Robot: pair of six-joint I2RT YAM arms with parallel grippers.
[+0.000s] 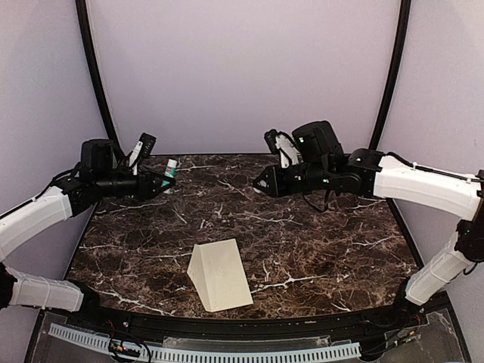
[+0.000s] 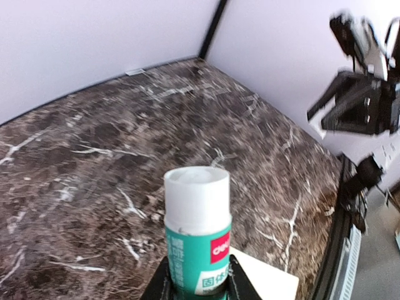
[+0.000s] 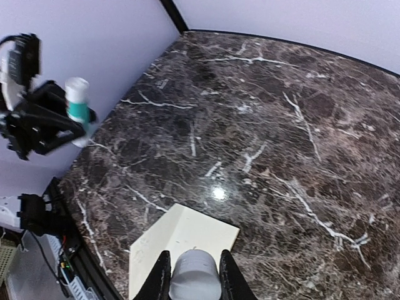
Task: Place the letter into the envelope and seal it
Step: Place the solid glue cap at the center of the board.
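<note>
**Envelope** (image 1: pixel 221 277): plain pale cream paper, one item. It lies flat on the table (image 1: pixel 318 227) near the front edge, roughly midway between the two arm bases and set at a slant. A triangular flap is seen at its left end and appears not yet pressed down.

- Handling, as judged: light, thin and pliant, easily creased, and likely to slide on the polished marble surface.
- Hold, as judged: it is best pinned flat through the body by one end effector while the flap is worked at its free edge. A pinch on the flat face is unlikely to succeed.

**Letter**: not seen in any view. Whether it sits inside the envelope cannot be told.

**Glue stick** (image 2: pixel 197 228): green-and-white tube with a red label patch. It is clamped low on the tube by the left end effector (image 2: pixel 199 286) and held well above the table at the far left.

**Cap-like piece** (image 3: pixel 195 280): small, pale grey and rounded, taken to be the glue stick's cap. It is clamped in the right end effector (image 3: pixel 194 259), which is raised over the far middle of the table, well apart from the envelope.
</note>
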